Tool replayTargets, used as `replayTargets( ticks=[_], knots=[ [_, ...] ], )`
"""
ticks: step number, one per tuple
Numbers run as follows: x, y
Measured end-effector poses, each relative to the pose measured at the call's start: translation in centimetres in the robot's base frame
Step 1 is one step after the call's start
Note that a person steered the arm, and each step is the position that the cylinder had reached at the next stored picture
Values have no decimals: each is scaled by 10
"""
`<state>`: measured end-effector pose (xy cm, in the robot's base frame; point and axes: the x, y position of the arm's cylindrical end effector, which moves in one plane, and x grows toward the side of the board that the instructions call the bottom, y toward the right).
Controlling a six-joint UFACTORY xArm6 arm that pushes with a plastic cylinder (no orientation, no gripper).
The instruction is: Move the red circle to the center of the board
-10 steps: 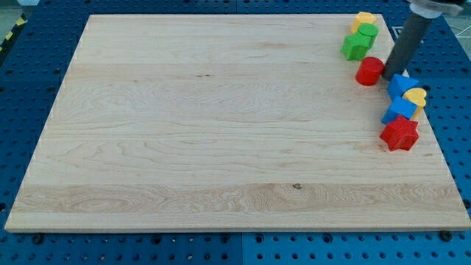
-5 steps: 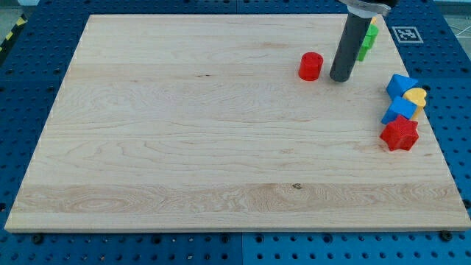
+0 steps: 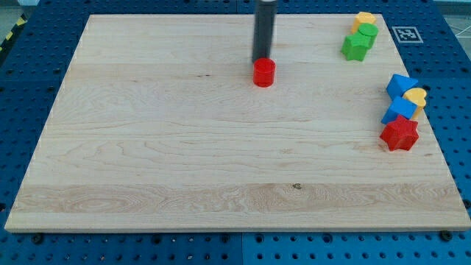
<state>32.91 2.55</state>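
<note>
The red circle is a short red cylinder on the wooden board, above and a little right of the board's middle. My tip is the lower end of a dark rod that comes down from the view's top. It stands right behind the red circle, at its upper edge, and looks to touch it.
A yellow block, a green cylinder and a green star cluster at the top right. Two blue blocks, a yellow heart and a red star cluster at the right edge.
The red circle has slid left from beside the right-hand blocks to near the board's upper middle. My rod has moved left with it and now stands above it, not to its right.
</note>
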Motion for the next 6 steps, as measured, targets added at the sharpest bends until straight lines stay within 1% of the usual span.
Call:
replayTargets(
  ticks=[3, 4, 5, 6],
  knots=[
    [6, 61],
    [17, 49],
    [17, 0],
    [18, -19]
  ],
)
